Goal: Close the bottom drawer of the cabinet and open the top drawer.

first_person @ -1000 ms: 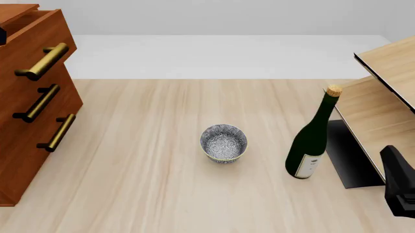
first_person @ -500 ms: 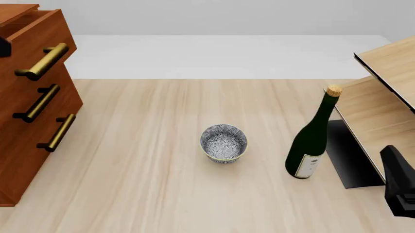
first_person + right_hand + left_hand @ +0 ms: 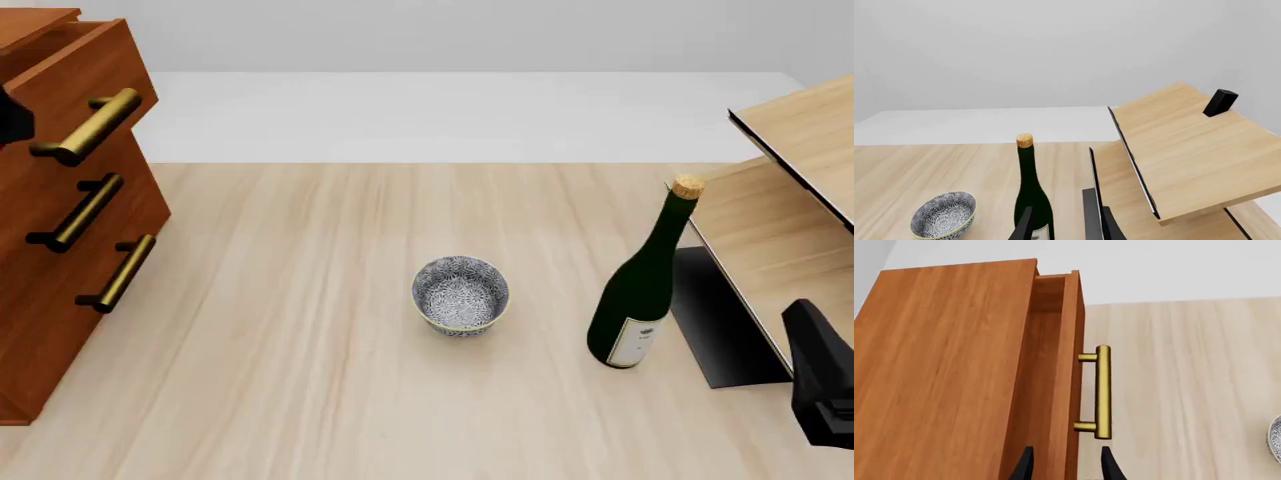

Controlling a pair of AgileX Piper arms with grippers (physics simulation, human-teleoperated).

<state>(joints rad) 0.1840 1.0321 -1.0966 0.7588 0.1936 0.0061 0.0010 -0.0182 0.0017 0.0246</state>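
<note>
Top drawer [image 3: 67,75] of cabinet [image 3: 47,330] at table's left, pulled out slightly; bottom drawer [image 3: 60,310] apparently flush. Left gripper [image 3: 1063,467] fingers parted astride top drawer's front panel, contact unclear. Right gripper [image 3: 1064,227] parted, empty, near bottle [image 3: 1031,195].

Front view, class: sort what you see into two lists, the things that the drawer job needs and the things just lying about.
Part of the job:
- cabinet
- top drawer, pulled out a little
- bottom drawer, flush with the middle one
- left tool, fingers astride the top drawer's front panel

Just lying about:
- patterned bowl
- green wine bottle
- pale shelf unit
</note>
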